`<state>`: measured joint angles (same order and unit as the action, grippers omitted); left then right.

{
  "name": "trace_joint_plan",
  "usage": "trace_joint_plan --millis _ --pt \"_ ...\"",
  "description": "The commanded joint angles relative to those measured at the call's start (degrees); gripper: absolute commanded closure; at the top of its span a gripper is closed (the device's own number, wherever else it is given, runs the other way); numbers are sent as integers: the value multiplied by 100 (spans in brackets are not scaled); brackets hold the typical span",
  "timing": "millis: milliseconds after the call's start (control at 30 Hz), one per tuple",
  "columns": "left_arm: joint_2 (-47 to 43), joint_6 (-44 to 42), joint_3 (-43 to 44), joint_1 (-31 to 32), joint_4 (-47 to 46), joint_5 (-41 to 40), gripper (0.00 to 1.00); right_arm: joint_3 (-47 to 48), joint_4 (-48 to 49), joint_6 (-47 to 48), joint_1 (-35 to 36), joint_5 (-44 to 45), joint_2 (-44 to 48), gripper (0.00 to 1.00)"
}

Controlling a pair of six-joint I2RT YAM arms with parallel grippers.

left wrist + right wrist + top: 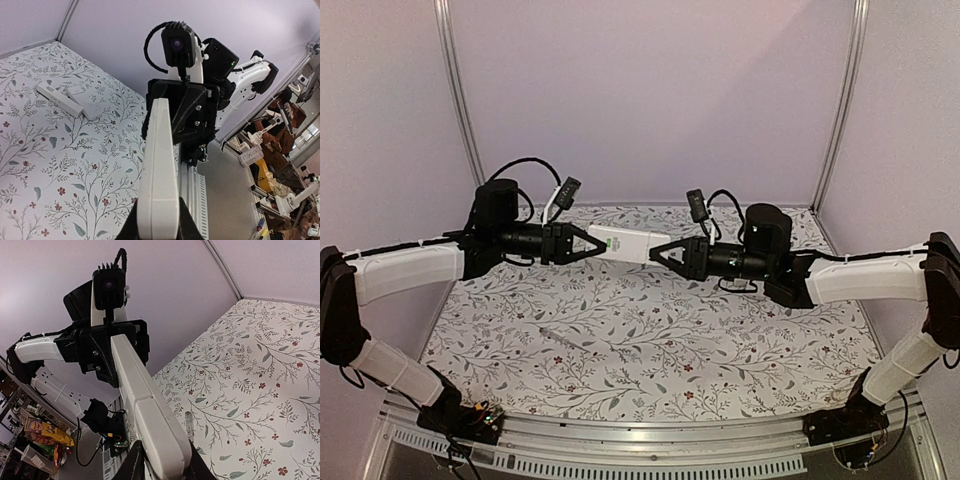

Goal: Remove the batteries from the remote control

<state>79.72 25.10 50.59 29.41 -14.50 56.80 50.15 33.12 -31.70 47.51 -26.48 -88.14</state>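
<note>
1. Remote (625, 245) up in the air, roughly level above the flowered surface (720, 340), strung between my two arms.
2. My left pincer (592, 243) is clamped on its left end and my right pincer (658, 250) is opening at its right end. Only the left is closed on the remote; the two are nose to nose.
3. Batteries: none in sight. My guess is they sit inside the body, behind a cover.
4. My right wrist camera shows a seam across the white body, close to my right fingers (131, 465). I take it for the cover's edge, though I can't be sure.
5. To do this well, one pincer should anchor, squeezing the body only and staying off the cover. The other should let go, come back flat on the cover and push along the length, not pry upward.
6. Watch out: two grips pulling against each other could twist the remote or jam the cover.
7. Best to work low over the middle of the surface, so freed cells cannot roll away.
8. A long white bar (57, 97) and a shorter white piece (85, 103) lie on the surface, well apart from this. I'd leave them be.
</note>
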Motion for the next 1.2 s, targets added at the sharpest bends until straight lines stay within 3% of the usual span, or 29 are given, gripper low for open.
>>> trace_joint_plan --millis 0,133,333,733,1167 --pt "-71 -23 13 119 -33 -39 100 -108 -30 11 -31 309 118 75" --pt "-79 -27 24 124 -5 -78 100 -223 -34 12 -57 458 242 64" --pt "-80 -47 34 125 47 -158 100 -293 -95 27 -66 565 439 61" --pt "-93 -78 41 118 141 -282 100 -278 -103 16 -59 395 495 80" --pt "-89 -211 118 120 419 -573 100 -295 -221 -18 -63 552 552 90"
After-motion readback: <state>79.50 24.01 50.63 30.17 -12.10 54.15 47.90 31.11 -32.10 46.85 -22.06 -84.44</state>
